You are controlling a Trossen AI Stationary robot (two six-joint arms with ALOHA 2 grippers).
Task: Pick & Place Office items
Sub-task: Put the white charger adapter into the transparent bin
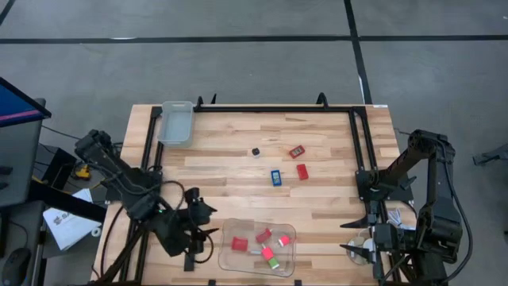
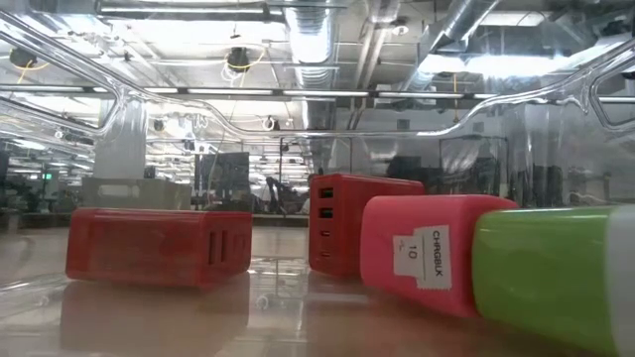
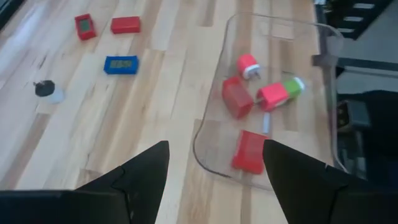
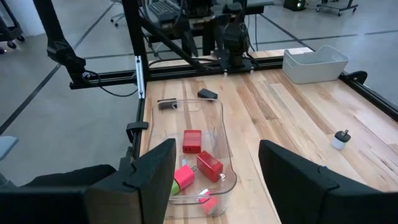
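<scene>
A clear tray point(image 1: 230, 256) sits at the near edge and holds several items: red blocks point(image 3: 250, 151), a pink plug point(image 3: 248, 65) and a pink piece with a green end point(image 3: 280, 92). The low view shows them close up, a red block point(image 2: 159, 246) and the pink and green piece point(image 2: 476, 260). Farther out on the wood lie a red block point(image 1: 302, 171), a red piece with green point(image 1: 297, 151), a blue piece point(image 1: 275, 177) and a small dark and white bit point(image 1: 256, 152). My left gripper point(image 1: 210, 220) is open just left of the tray. My right gripper point(image 1: 349, 237) waits open at the table's right near corner.
A grey bin point(image 1: 176, 121) stands at the far left corner. A black frame rail point(image 1: 270, 109) runs along the far edge and down both sides. Bare wood point(image 1: 230, 179) lies between the tray and the loose items.
</scene>
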